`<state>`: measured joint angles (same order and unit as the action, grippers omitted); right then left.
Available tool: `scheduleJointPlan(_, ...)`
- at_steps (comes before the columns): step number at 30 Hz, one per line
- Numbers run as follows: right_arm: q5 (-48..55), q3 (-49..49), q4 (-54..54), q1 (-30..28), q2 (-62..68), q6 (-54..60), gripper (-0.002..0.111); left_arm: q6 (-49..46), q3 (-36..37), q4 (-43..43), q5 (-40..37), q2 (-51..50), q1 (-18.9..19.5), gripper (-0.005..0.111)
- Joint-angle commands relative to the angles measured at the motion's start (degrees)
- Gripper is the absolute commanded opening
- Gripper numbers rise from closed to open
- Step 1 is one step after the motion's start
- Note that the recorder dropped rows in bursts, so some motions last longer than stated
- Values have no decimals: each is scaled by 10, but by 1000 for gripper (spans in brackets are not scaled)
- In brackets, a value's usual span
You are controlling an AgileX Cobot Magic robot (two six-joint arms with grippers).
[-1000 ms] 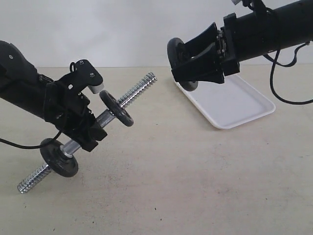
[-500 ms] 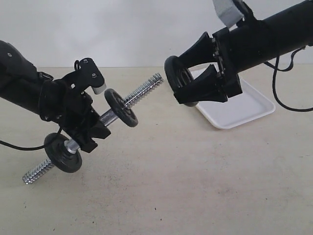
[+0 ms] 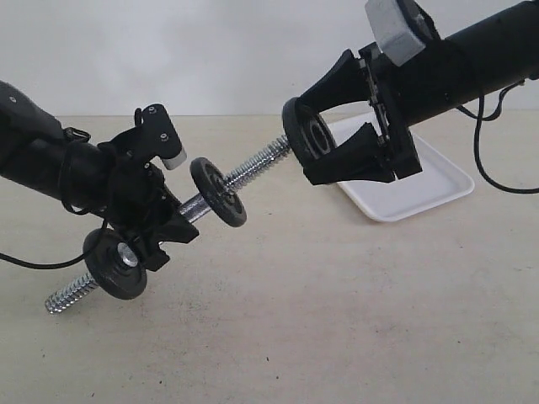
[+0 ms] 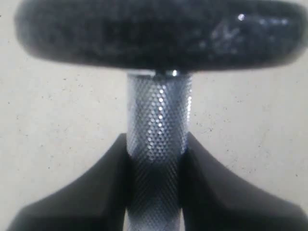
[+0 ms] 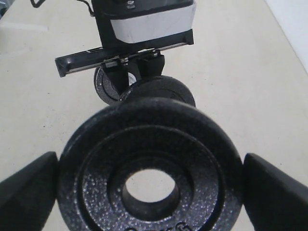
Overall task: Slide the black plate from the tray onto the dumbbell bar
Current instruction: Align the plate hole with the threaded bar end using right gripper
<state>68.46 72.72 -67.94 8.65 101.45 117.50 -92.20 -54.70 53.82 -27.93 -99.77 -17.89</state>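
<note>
Surfaces: black plate (image 5: 192, 163) matt black, pebbled cast metal; dumbbell bar (image 4: 158, 120) bright chrome, finely knurled; tray (image 3: 429, 189) smooth white plastic.

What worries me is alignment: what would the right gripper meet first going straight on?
Likely the threaded tip of the dumbbell bar, just ahead of the black plate the right gripper holds; depth unclear.

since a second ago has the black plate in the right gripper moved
Yes. Against the tray, the black plate has dropped lower in the exterior view, toward the dumbbell bar.
</note>
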Motion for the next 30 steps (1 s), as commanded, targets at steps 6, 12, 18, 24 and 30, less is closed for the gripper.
scheduleJointPlan(6, 15, 6, -37, -1, -8, 10, 0, -72, -19, 100, -44, 34, -2, 4)
scheduleJointPlan(12, 15, 6, -33, -4, -8, 14, 0, -95, -19, 102, -52, 34, -2, 4)
scheduleJointPlan(18, 15, 6, -35, -41, -8, -7, 0, -134, -19, 131, -51, 34, -1, 4)
scheduleJointPlan(24, 15, 6, -35, -34, -8, -46, 0, -152, -19, 133, -36, 34, -1, 4)
scheduleJointPlan(30, 15, 6, -38, -30, -8, -65, 0, -162, -19, 146, -21, 34, -1, 4)
